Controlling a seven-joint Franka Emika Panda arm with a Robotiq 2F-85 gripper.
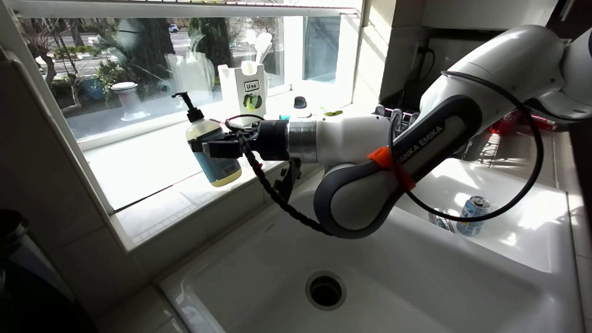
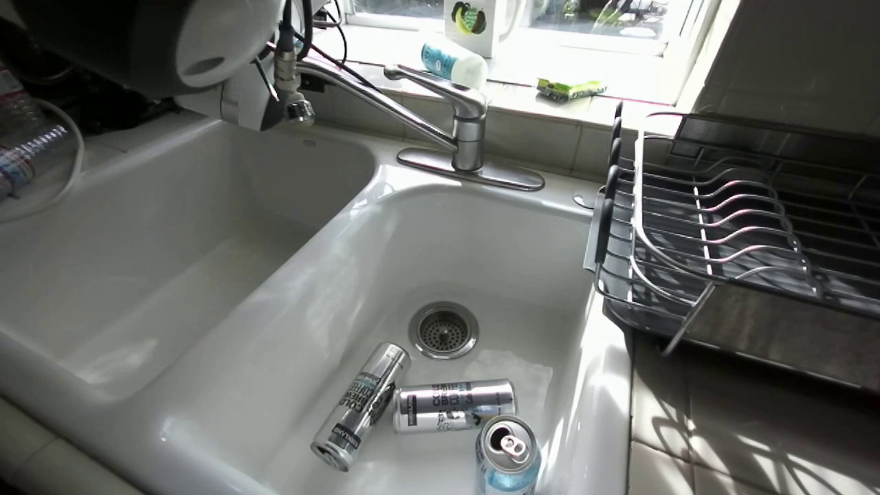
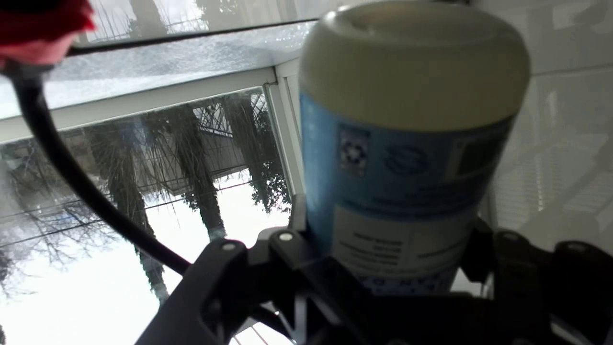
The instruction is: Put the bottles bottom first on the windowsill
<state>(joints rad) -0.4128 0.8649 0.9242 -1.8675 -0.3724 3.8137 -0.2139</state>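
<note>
The pump bottle [image 1: 217,162], pale with a blue label and black pump head, is in my gripper [image 1: 199,145]. It tilts, pump end up, over the windowsill [image 1: 138,166]; I cannot tell whether its base touches. In the wrist view its pale base [image 3: 416,72] is at the top, and the gripper [image 3: 390,261] has a finger on each side of its label. The pump is hidden there. A second bottle [image 2: 450,63] with a bright blue label lies on its side on the windowsill [image 2: 619,72], partly behind the faucet. Its cap is not clear there.
A white pitcher [image 1: 243,90] and a green-yellow packet [image 2: 570,89] stand on the sill. The faucet [image 2: 469,130] rises before it. Below are white sink basins [image 2: 275,295] with several cans [image 2: 454,405]. A dish rack [image 2: 742,227] is beside them. The window pane [image 1: 152,69] is behind.
</note>
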